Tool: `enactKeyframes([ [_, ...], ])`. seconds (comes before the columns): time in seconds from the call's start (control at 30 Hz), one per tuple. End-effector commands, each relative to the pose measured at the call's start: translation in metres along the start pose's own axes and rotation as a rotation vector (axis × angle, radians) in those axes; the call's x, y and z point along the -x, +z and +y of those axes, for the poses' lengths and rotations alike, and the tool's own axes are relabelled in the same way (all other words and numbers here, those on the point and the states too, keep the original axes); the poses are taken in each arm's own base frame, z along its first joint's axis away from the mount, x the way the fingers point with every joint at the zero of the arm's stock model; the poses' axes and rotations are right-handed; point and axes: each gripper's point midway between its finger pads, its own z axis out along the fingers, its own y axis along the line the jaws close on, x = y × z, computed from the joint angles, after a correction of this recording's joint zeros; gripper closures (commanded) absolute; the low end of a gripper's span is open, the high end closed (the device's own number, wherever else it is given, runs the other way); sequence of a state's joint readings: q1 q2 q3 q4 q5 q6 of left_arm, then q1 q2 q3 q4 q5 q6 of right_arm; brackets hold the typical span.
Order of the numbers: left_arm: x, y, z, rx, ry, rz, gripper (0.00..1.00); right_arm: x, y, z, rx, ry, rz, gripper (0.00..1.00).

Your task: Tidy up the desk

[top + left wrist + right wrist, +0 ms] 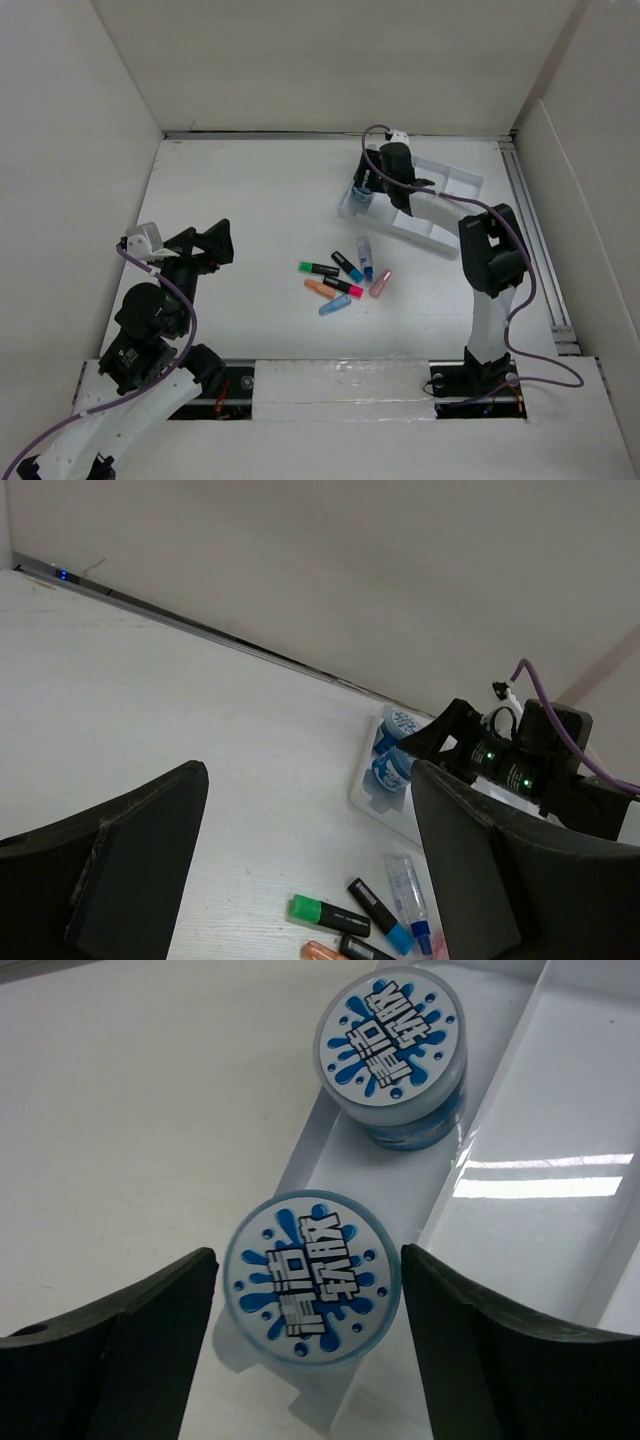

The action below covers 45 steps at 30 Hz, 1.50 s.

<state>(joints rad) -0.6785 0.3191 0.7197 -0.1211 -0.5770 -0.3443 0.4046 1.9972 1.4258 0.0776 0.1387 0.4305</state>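
On the white desk a white compartmented tray lies at the back right. Two round blue-and-white tubs sit in its left channel, the nearer tub and the farther tub. My right gripper hangs open over the nearer tub, a narrow gap showing on each side; from above it is at the tray's left end. My left gripper is open and empty, high at the left. The left wrist view looks between its fingers at the markers.
Mid-desk lies a loose cluster: a green marker, a blue-capped black marker, an orange one, a pink-capped one, a clear tube, a pink tube and a light-blue one. White walls enclose the desk; a metal rail runs along the right.
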Motion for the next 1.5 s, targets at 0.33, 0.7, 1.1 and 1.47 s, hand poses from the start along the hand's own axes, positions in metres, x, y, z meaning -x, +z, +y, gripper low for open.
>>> enactKeyframes([
  [0.33, -0.001, 0.005, -0.003, -0.007, 0.006, -0.008, 0.22, 0.057, -0.083, 0.076, 0.159, -0.011, -0.202, 0.52],
  [0.7, -0.005, 0.007, -0.007, -0.024, 0.013, 0.005, 0.36, -0.101, -0.16, 0.037, 0.088, -0.094, 0.022, 0.45],
  [1.1, -0.008, 0.008, -0.007, -0.023, 0.021, 0.012, 0.46, -0.151, -0.152, 0.03, 0.037, -0.15, 0.139, 0.34],
  [1.47, -0.009, 0.009, -0.007, -0.019, 0.026, 0.021, 0.45, -0.159, -0.13, 0.021, -0.028, -0.16, 0.147, 0.51],
])
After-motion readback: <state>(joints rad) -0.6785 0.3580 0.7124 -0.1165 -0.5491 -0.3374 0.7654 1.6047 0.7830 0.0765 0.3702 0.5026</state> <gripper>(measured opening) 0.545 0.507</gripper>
